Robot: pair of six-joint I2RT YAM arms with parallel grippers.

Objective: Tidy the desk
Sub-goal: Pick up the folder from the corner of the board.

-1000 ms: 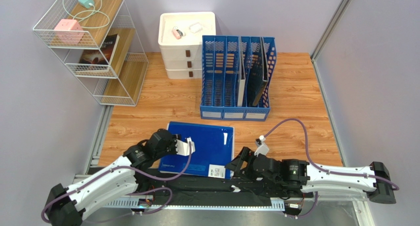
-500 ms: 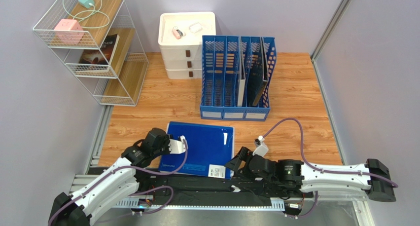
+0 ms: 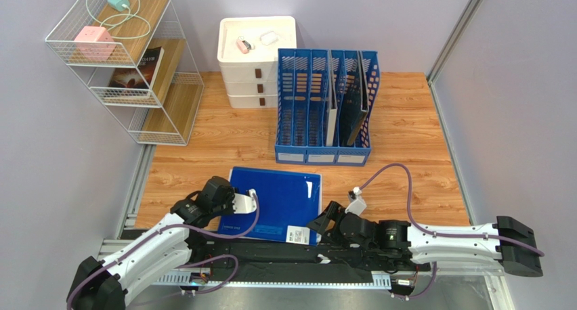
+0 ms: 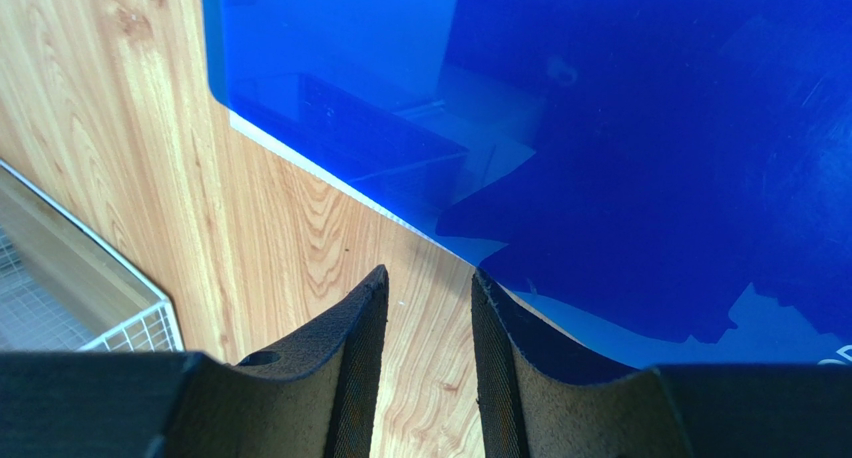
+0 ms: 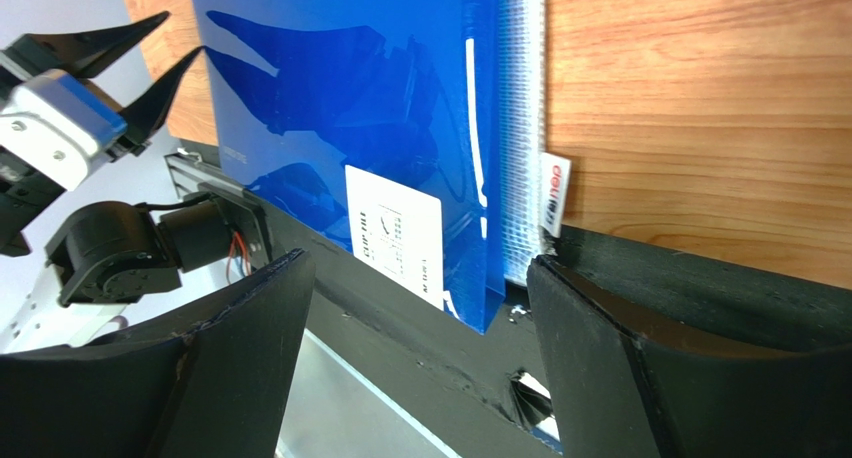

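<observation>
Blue folder (image 3: 278,205) lies flat at near edge of the desk (image 3: 406,141), thin, glossy, likely light and floppy (slippery from above), so pinch its overhanging near corner, which right gripper (image 5: 418,263) straddles wide open; left gripper (image 4: 428,278) part-open, empty, beside left edge.

arms (image 3: 150,246): white shells, black joints | cables (image 3: 396,166): purple | fingers (image 4: 340,378): black, textured

Shows glossy, mirror-smooth blue plastic on the folder (image 4: 650,128) just ahead of the left gripper (image 4: 428,275), and satin, grained wood on the desk (image 4: 300,238) beneath it. Shows matt black, finely textured pads (image 4: 360,358) on that gripper. Shows a matt white paper label (image 5: 395,233) just ahead of the right gripper (image 5: 418,263).
</observation>
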